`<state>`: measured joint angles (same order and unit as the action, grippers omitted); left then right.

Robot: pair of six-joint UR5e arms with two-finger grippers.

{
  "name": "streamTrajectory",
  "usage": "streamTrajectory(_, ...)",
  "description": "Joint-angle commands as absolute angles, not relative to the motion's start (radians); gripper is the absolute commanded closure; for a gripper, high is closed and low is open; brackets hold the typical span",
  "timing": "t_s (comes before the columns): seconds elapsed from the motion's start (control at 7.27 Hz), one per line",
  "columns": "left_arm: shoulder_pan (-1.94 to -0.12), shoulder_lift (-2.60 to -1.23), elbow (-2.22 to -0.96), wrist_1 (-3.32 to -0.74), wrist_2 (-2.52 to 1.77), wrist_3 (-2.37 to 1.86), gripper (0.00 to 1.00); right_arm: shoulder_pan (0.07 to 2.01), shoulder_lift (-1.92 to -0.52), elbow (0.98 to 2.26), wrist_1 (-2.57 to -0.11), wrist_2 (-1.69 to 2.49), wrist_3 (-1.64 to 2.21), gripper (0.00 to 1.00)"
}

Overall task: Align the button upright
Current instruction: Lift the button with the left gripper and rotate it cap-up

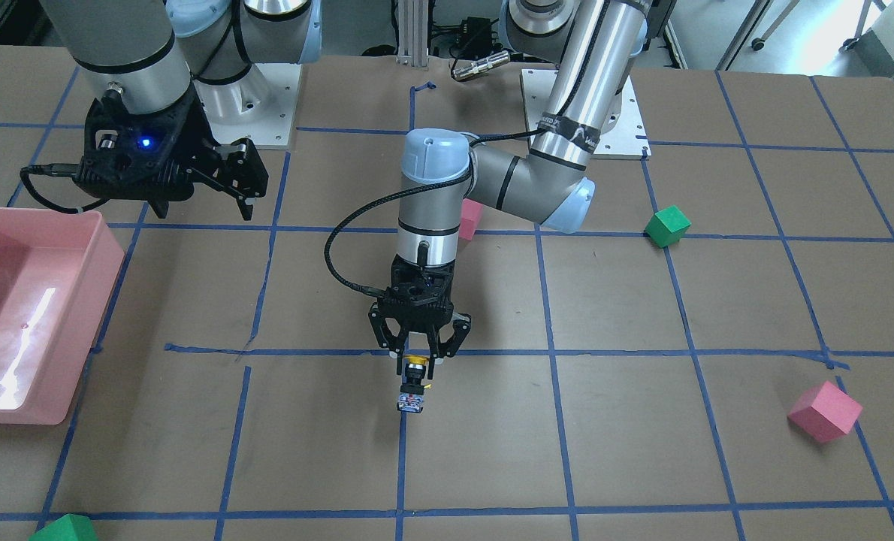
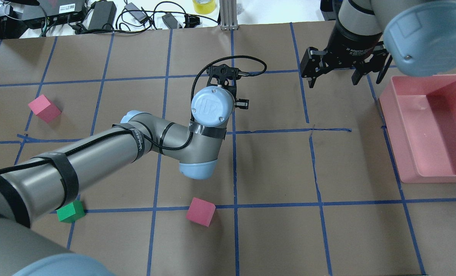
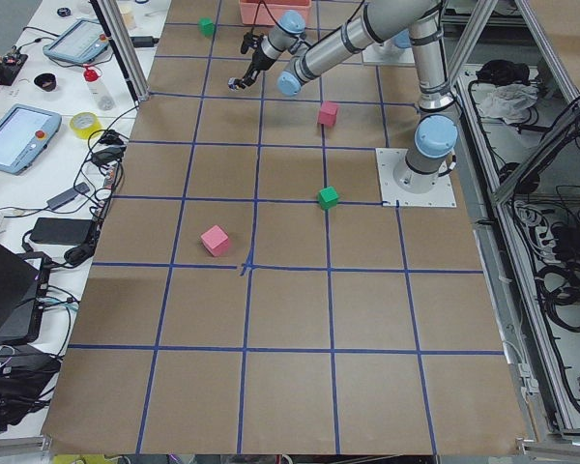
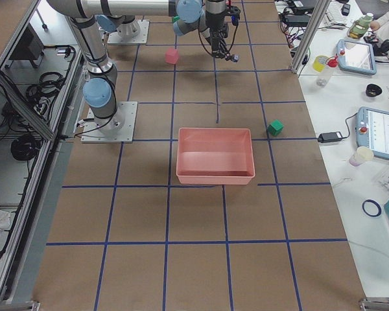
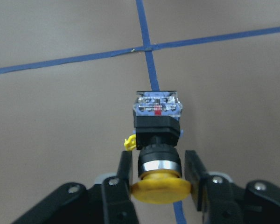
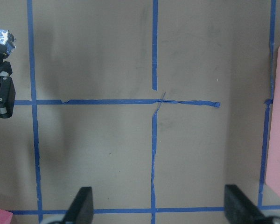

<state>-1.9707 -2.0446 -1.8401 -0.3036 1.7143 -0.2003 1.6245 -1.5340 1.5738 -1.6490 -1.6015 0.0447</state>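
Left wrist-mounted view first. What is closest to the left gripper (image 5: 159, 162)?

— The button (image 5: 157, 126). The gripper is closed on it. One of the fingers (image 5: 125, 170) is on each side of the black neck, just under the yellow cap (image 5: 161, 190).

— Which way does the button point?

— Its long way runs straight out from the gripper. The cap is tucked in by the gripper. The silvery-blue end (image 5: 157, 103) sticks out past the fingertips, toward the bench (image 5: 60, 121).

— And the gripper points down?

— Down, but at a slant. From the front the button hangs under it, cap on top and silvery-blue end at the bottom. But it looks clearly tilted, I think. The bottom does not touch the bench.

— What is under it?

— A blue tape line (image 5: 149, 70) runs right below the button.

— What should happen next, do you think?

— I guess the gripper must turn it upright and bring it down until the bottom sits flat, then let go. If it tips, the button could fall over, because the cap end is wide and the bottom is small.

— Is the other arm close?

— No. The right gripper (image 6: 161, 207) is well apart, with its fingers spread wide and nothing in it. It is near the pink bin (image 1: 79, 315). The left one is much nearer.

— Anything farther away?

— A pink cube (image 1: 824, 411) and a green cube (image 1: 667, 225), both far off.
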Motion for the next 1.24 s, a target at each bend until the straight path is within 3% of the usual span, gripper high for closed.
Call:
streamTrajectory(0.0, -1.956, -1.978, -1.731, -0.689, 1.648, -0.227, 0.89, 1.624, -1.534, 1.574, -1.651, -1.601, 0.046, 0.00)
streamTrajectory(0.28, -1.950, -1.954, -1.684, -0.893, 1.593, -0.370, 0.88, 1.624, -1.534, 1.574, -1.652, -1.601, 0.046, 0.00)
streamTrajectory(0.83, -1.870, -1.973, -1.684, -0.946, 1.273, -0.934, 0.88, 1.624, -1.534, 1.574, -1.651, -1.601, 0.044, 0.00)
streamTrajectory(1.1, -1.844, -2.003, -1.698, -0.959, 1.181, -1.136, 0.97, 1.624, -1.534, 1.574, -1.651, -1.601, 0.044, 0.00)
